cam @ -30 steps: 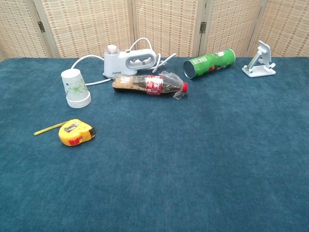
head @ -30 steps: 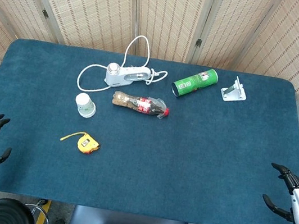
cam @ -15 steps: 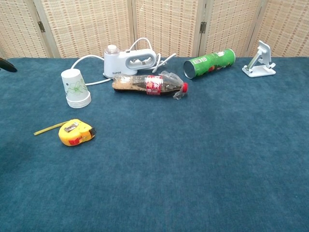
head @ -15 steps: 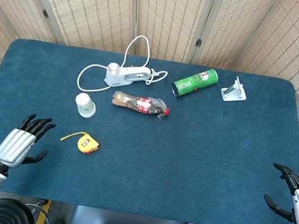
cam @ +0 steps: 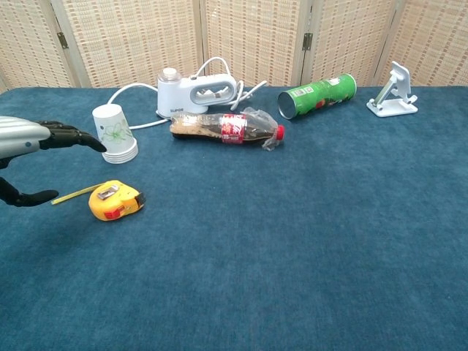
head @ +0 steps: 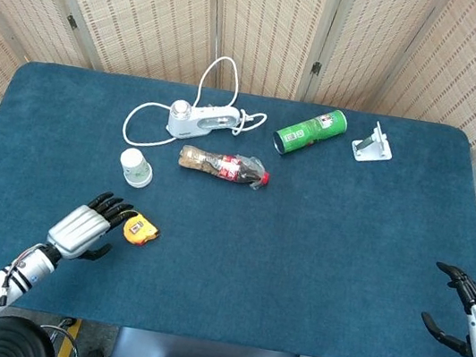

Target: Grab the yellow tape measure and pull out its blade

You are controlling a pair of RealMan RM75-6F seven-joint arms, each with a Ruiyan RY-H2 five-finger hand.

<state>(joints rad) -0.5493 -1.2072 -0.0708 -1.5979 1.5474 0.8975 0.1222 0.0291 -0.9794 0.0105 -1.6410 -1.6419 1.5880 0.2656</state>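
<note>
The yellow tape measure (head: pixel 141 230) lies on the blue table at the front left, a short piece of yellow blade (cam: pixel 69 195) sticking out of it toward the left. My left hand (head: pixel 88 226) hovers just left of it, fingers spread and holding nothing; its fingertips (cam: pixel 82 139) reach over the blade in the chest view. The tape measure (cam: pixel 115 201) is untouched. My right hand (head: pixel 471 310) stays at the table's front right corner, fingers apart and empty; the chest view does not show it.
Behind the tape measure stands a stack of white paper cups (head: pixel 136 167). Further back lie a white handheld steamer with its cord (head: pixel 199 116), a cola bottle (head: pixel 224 166), a green chip can (head: pixel 311 130) and a white stand (head: pixel 372 144). Woven screens close off the back.
My left hand has moved from the table's front left edge rightward and forward to just beside the tape measure. The right hand has hardly moved.
</note>
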